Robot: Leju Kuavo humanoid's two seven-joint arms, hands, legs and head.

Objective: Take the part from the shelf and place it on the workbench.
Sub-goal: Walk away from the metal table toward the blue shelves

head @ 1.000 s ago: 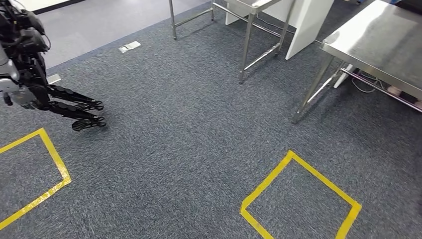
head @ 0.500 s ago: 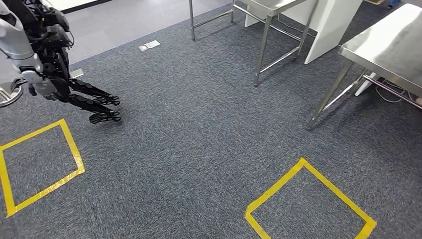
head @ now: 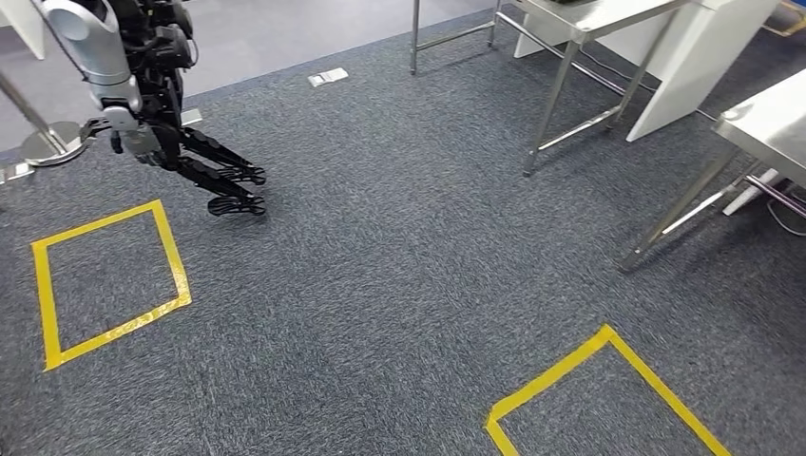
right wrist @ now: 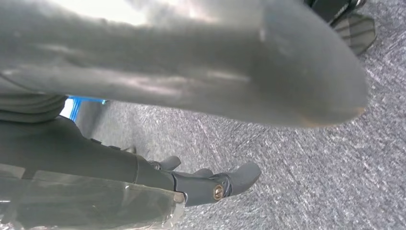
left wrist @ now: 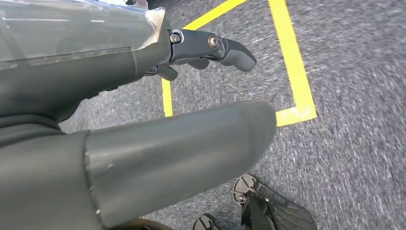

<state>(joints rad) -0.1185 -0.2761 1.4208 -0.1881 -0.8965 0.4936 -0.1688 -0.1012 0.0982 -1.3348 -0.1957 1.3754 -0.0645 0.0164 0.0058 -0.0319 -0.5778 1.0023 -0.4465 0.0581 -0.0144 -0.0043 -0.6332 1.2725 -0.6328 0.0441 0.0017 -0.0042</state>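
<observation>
My left hand hangs above the grey carpet, its thick thumb and dark fingers apart with nothing between them. My right hand hangs the same way, with its fingers stretched out and empty. In the head view a steel workbench stands at the right edge, with a second steel table at the top.
Another humanoid robot with a silver arm and black feet stands at the upper left. Two yellow tape squares mark the carpet. A white panel leans by the tables, and a round stand base sits at the far left.
The whole picture has shifted right, so the camera has turned left. Both hands stay empty.
</observation>
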